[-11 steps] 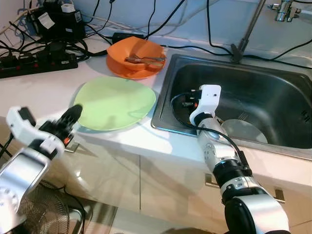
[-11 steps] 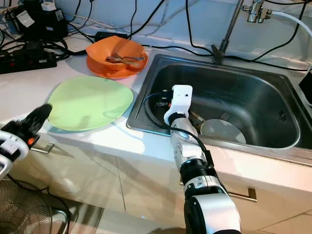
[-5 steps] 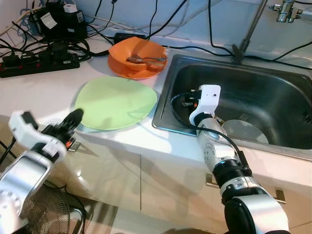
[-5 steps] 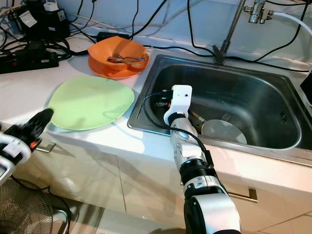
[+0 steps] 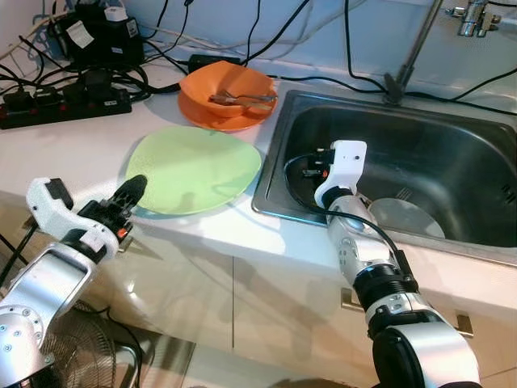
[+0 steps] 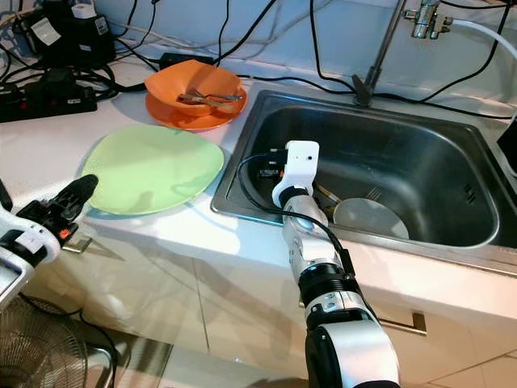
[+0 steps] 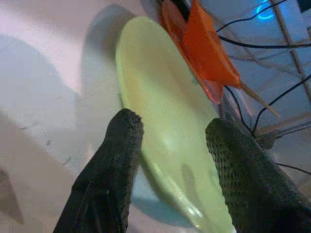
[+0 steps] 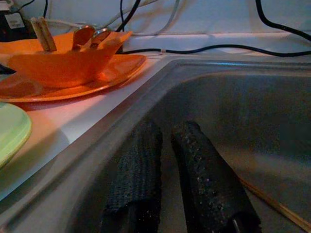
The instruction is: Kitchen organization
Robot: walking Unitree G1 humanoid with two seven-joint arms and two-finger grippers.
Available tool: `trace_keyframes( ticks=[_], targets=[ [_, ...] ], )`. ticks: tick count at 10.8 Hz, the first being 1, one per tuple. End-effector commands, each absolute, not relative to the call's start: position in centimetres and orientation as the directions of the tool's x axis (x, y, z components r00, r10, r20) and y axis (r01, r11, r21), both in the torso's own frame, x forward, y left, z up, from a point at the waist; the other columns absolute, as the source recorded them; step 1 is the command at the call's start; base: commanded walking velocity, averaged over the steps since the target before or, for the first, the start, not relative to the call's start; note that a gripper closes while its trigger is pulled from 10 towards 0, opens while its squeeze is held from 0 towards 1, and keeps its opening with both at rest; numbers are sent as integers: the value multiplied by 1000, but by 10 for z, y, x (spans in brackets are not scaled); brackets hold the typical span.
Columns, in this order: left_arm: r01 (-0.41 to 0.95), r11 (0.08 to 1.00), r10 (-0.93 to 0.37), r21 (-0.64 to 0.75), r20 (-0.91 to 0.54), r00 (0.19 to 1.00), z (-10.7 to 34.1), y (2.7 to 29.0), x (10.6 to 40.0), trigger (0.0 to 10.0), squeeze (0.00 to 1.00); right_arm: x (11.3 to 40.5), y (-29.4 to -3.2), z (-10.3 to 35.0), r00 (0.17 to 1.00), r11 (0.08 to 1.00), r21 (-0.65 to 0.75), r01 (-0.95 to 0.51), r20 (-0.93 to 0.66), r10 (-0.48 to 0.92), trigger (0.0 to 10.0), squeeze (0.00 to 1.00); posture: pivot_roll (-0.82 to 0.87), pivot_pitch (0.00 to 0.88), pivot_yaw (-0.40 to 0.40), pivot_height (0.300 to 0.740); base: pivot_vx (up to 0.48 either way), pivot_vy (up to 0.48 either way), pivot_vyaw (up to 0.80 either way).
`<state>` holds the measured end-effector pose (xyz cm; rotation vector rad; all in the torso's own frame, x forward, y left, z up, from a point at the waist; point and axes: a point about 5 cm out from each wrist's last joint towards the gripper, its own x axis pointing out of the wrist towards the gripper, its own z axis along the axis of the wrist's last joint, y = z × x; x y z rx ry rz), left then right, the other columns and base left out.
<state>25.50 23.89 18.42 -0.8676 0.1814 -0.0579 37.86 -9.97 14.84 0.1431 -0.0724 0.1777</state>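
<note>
We see a white countertop (image 5: 73, 153) with a stainless sink (image 5: 452, 162) set into it. A pale green plate (image 5: 194, 168) lies flat on the counter just beside the sink's near-left corner. Behind it sits an orange bowl (image 5: 224, 90) on an orange plate (image 6: 182, 117), with wooden chopsticks and metal utensils (image 5: 241, 99) lying in the bowl. A black power strip (image 5: 65, 101) and tangled cables (image 5: 113, 77) lie at the back left.

Our left gripper (image 5: 128, 199) reaches toward the green plate's near edge; its two black fingers (image 7: 114, 160) are spread apart, one on each side of the plate's rim in the left wrist view, clasping nothing. We cannot tell whether they touch the plate.

Our right gripper (image 8: 172, 170) hangs inside the sink by its left wall, fingers drawn nearly together with only a narrow gap, empty. Its white wrist housing (image 5: 343, 162) stands behind the sink's front rim. A round pale dish (image 5: 408, 217) lies on the sink floor near a chopstick (image 8: 272, 204).
</note>
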Motion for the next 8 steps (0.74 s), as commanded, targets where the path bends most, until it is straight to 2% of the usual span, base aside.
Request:
trace_keyframes(
  ticks=[1, 3, 8],
  targets=[
    [-47, 636, -119, -770, -157, 980, 180, 240, 253, 10000, 0, 377, -102, 145, 984, 976, 131, -172, 72, 164, 10000, 0, 317, 91, -37, 740, 0, 0, 0],
    [-70, 631, -119, -773, -186, 975, 173, 238, 251, 10000, 0, 377, -100, 146, 983, 975, 132, -179, 74, 170, 10000, 0, 315, 91, -38, 740, 0, 0, 0],
    [-32, 604, -170, -796, -169, 971, 176, 221, 264, 10000, 0, 377, -102, 147, 984, 977, 130, -171, 77, 162, 10000, 0, 304, 89, -35, 740, 0, 0, 0]
  ],
)
